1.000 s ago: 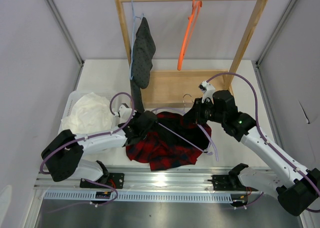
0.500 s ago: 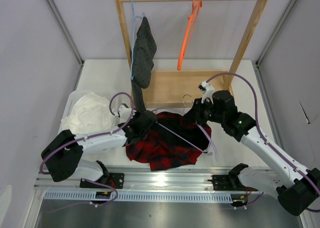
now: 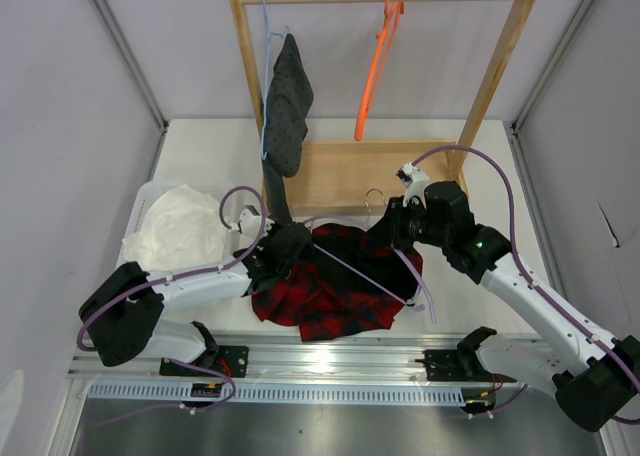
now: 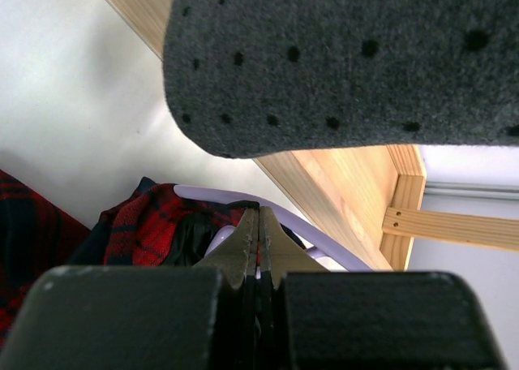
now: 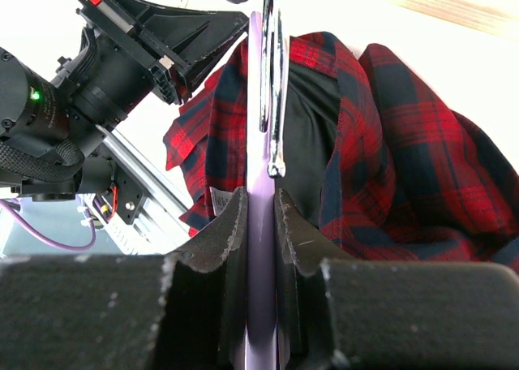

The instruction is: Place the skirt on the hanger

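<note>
Just in front of the pale wooden clothes rack (image 3: 345, 176), the red-and-black plaid fabric skirt (image 3: 335, 288) lies heaped. The right gripper (image 5: 259, 201) clamps the thin lilac plastic hanger (image 5: 259, 248), and the left gripper (image 4: 258, 224) is pressed together. I reckon the bunched cloth could snag the hanger's arm and slide off.

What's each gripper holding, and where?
Right gripper: pale lilac plastic hanger, at its neck below the silvery metal hook. Left gripper: shut beside the red-and-black plaid skirt; grip on it unclear.
</note>
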